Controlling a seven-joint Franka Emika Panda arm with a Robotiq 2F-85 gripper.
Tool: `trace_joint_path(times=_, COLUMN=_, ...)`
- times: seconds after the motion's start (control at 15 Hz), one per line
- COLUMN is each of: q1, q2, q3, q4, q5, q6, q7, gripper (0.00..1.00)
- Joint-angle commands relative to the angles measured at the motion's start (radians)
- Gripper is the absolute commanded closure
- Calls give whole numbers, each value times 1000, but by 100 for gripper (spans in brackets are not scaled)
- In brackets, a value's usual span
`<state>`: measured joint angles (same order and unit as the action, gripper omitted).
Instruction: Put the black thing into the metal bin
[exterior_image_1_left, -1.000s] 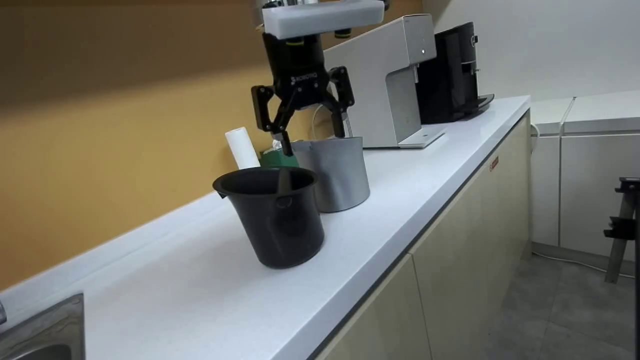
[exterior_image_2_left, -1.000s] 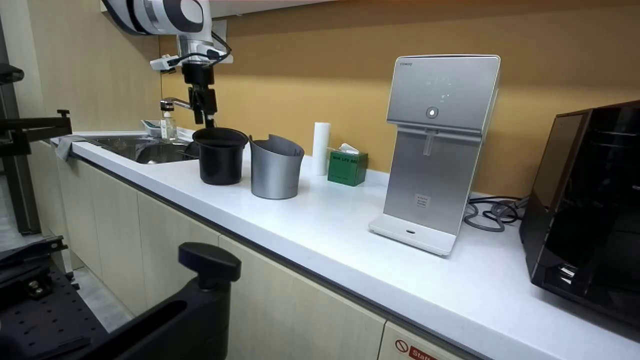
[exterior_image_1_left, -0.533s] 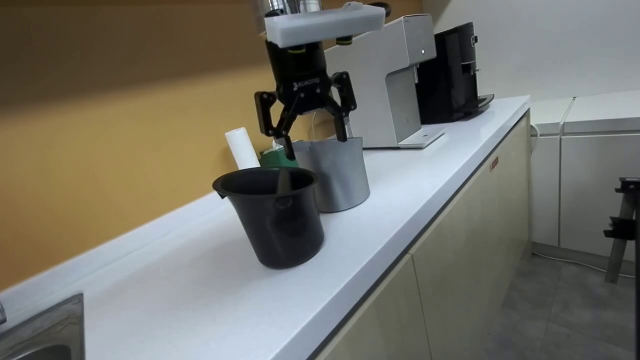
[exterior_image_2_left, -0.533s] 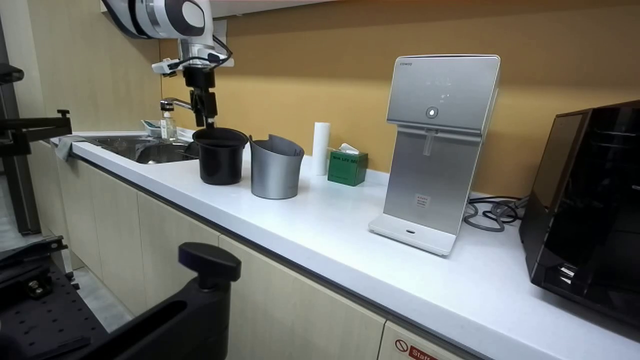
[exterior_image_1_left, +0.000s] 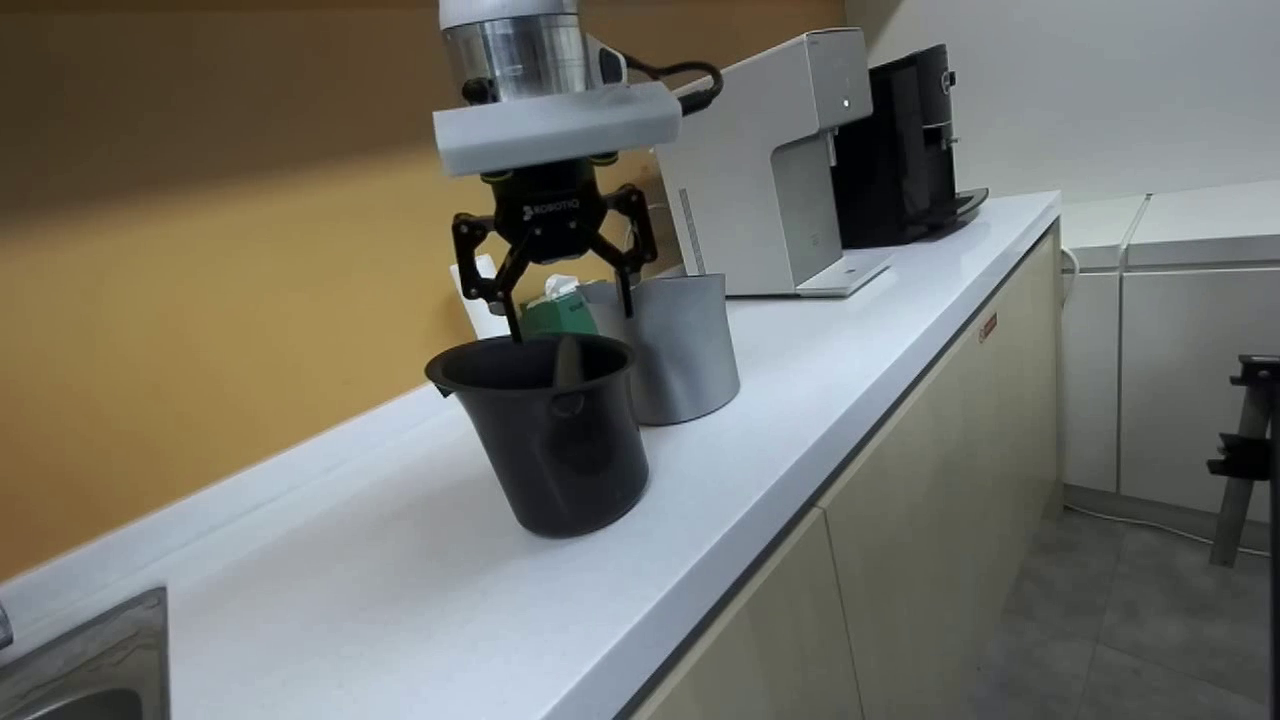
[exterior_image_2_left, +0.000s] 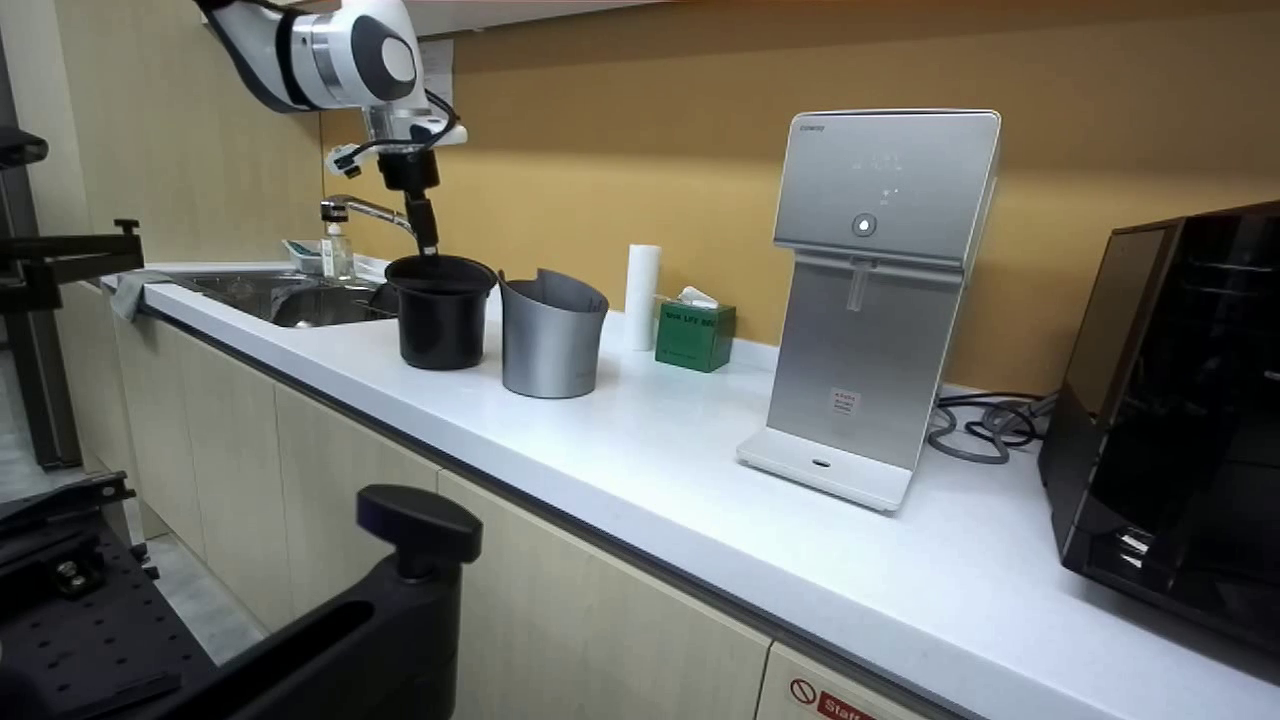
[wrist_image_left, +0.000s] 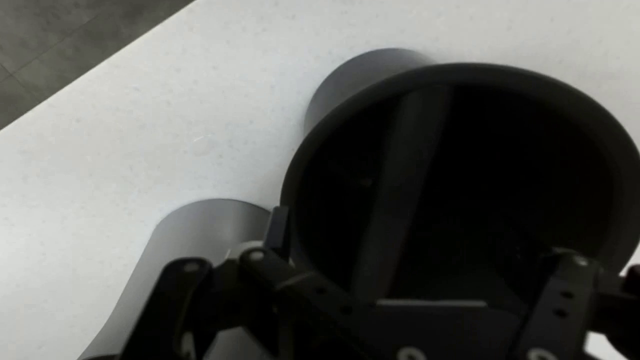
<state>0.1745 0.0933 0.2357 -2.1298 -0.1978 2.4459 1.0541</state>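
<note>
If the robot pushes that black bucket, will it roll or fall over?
The black bucket probably won't roll, since it's standing upright on the white countertop. A push near the top might tip it, because it's wider up there than at the bottom. It's likely stiff, not floppy: its sides look smooth and don't sag.

In an exterior view, the metal bin stands to the right of the black pot; near bench leaves passage between bin and appliance.
</note>
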Motion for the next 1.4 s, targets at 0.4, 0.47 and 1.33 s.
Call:
trace_joint_path(times=0.4, q1=139, q2=196, q3=-109, q4=224, q5=-203, q6=-82, q7=336, gripper=0)
trace_joint_path(times=0.47, q1=147, q2=209, q3=-116, q4=238, q5=-200, q6=-90, q7=344, gripper=0)
trace_joint_path(times=1.33, q1=133, q2=246, q3=-127, q4=238, q5=-62, q6=-112, q7=228, gripper=0)
